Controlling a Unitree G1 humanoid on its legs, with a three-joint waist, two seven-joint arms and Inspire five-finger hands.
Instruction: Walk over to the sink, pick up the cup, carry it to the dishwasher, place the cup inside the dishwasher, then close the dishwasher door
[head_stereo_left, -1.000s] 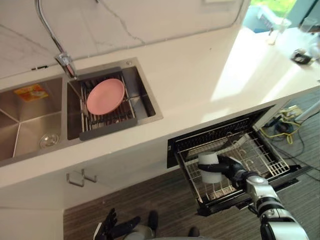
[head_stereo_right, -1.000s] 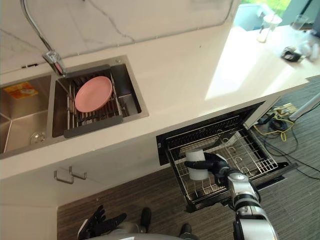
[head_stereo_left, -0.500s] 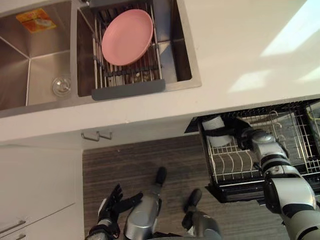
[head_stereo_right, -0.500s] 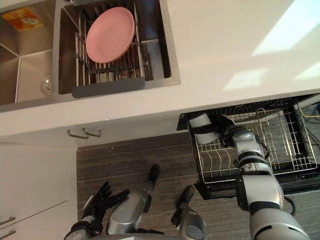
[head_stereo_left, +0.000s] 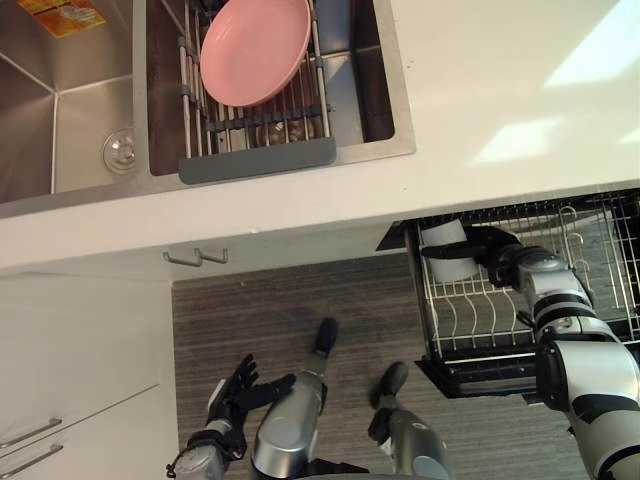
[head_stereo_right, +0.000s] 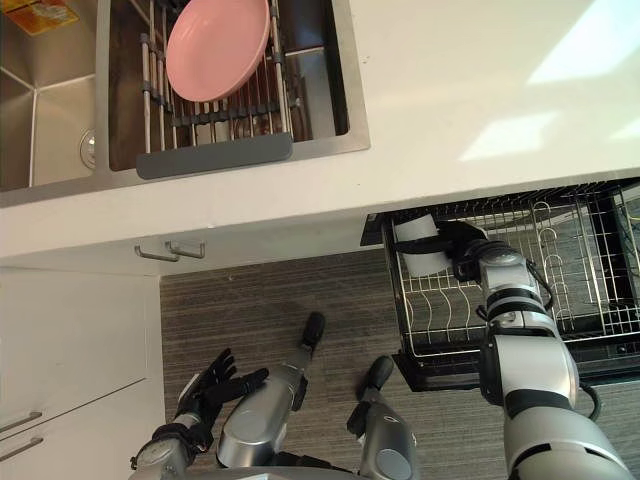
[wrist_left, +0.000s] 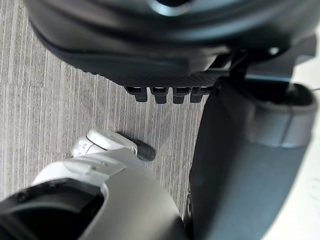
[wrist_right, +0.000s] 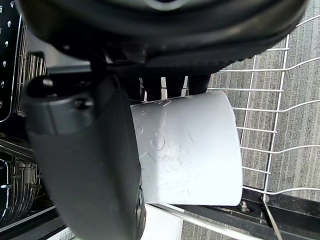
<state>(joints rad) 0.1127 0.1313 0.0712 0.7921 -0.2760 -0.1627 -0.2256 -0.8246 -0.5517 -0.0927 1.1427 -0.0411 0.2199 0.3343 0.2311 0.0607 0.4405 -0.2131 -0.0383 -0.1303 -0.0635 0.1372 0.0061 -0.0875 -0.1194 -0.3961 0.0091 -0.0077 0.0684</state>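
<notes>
In the left eye view, a white cup (head_stereo_left: 447, 250) is seen at about four o'clock, over the left part of the pulled-out dishwasher rack (head_stereo_left: 470, 325), just below the counter (head_stereo_left: 480, 100) edge. The right hand (head_stereo_left: 500, 255) is closed round it, with fingers and thumb curled on its wall. A pink plate (head_stereo_left: 255, 48) is seen at twelve o'clock on a drainer in the sink (head_stereo_left: 80, 120). The left hand (head_stereo_left: 238, 388) is found at seven o'clock above the floor (head_stereo_left: 250, 310), fingers spread, nothing held.

In the right eye view, the cup is shown at three o'clock in the same grasp.

In the left wrist view, fingertips are seen over the striped floor.

In the right wrist view, the cup is clamped between thumb and fingers, with rack wires behind it; whether it touches them cannot be told.
</notes>
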